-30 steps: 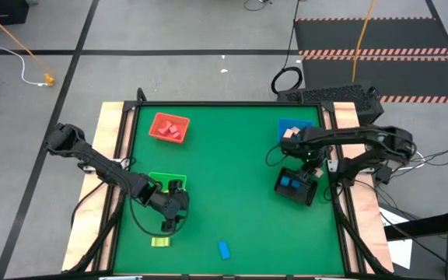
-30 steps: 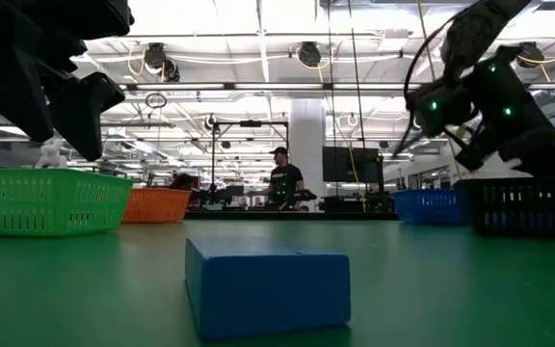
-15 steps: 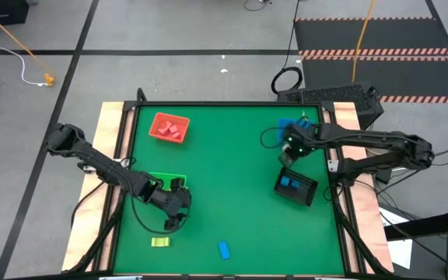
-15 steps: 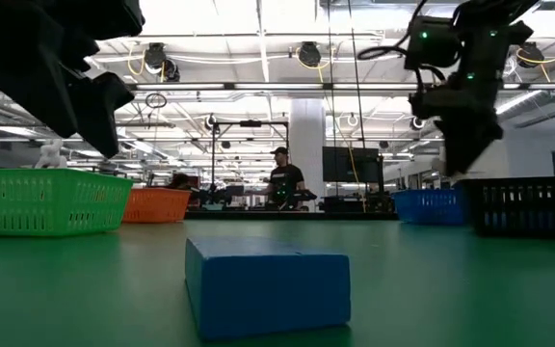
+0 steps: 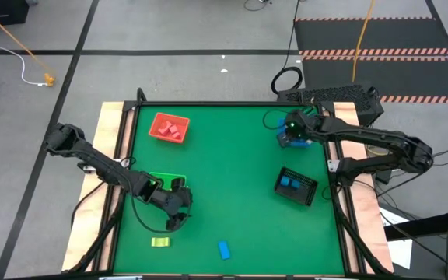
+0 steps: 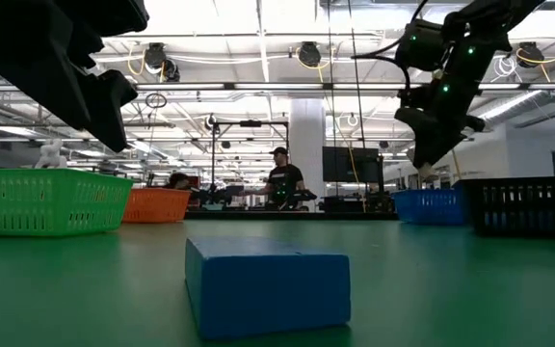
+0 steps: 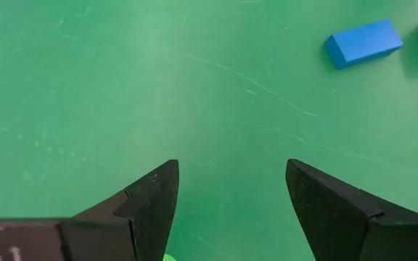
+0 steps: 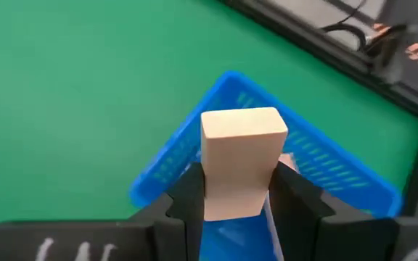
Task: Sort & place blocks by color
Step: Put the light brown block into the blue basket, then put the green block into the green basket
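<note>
My right gripper (image 8: 239, 190) is closed on a tan block (image 8: 242, 161), which stands up between my two dark fingers (image 8: 189, 196) with its pale top well clear of them. I am holding it in the air over the blue tray (image 8: 194, 152) at the far right of the green table (image 5: 232, 171); from above, that arm reaches in from the right edge and its gripper (image 5: 293, 131) covers most of the tray (image 5: 312, 143). In the level view this gripper (image 6: 426, 154) hangs just above the blue tray (image 6: 430, 205). My left gripper (image 7: 229, 190) has its fingers spread apart with nothing between them, only bare green surface. It hovers near the left front of the table, just beside the green tray (image 5: 159, 180) as seen from above (image 5: 176, 204). A blue block (image 7: 363, 43) lies flat on the table ahead of it; the same blue block (image 5: 224, 250) sits near the front edge, and fills the foreground in the level view (image 6: 267, 283). A yellow block (image 5: 159, 242) lies near the front left, apart from the blue one. Red blocks (image 5: 171, 129) lie in the red tray (image 5: 158, 123) at the far left. Two blue blocks (image 5: 290, 183) sit in the black basket (image 5: 306, 192) on the right, nearer the front than the blue tray.
</note>
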{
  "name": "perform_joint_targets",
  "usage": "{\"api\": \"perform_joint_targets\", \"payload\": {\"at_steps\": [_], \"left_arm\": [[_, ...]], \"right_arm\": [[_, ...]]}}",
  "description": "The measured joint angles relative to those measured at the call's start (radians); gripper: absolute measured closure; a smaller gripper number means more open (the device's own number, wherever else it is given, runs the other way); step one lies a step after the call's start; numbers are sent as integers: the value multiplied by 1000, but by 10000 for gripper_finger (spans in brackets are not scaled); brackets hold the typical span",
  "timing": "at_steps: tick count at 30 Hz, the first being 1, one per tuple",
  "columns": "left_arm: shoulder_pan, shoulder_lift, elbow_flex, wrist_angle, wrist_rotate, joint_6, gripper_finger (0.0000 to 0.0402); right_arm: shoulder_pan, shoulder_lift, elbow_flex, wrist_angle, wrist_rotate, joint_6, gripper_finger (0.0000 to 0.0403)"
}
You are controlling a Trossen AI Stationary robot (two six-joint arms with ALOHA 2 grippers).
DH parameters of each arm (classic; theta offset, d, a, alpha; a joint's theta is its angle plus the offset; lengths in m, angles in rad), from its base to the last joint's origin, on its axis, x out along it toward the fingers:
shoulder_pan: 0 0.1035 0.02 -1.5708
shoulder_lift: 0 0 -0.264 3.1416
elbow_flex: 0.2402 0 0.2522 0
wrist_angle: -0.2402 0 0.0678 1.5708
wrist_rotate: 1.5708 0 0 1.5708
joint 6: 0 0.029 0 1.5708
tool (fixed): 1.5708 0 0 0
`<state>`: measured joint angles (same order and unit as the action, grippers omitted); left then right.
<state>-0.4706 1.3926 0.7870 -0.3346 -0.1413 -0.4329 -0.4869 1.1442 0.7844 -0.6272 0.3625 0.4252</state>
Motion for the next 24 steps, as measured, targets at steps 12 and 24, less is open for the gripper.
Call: {"api": "perform_joint_targets", "payload": {"at_steps": [12,24], "left_arm": [[-4,0,0,-7,105,-167,147],[-231,0,0,-12,152,-345,147]], "right_arm": [[-31,-1,-39,33,0,-29,155],[-29,-22,-39,33,-128,-45,118]]}}
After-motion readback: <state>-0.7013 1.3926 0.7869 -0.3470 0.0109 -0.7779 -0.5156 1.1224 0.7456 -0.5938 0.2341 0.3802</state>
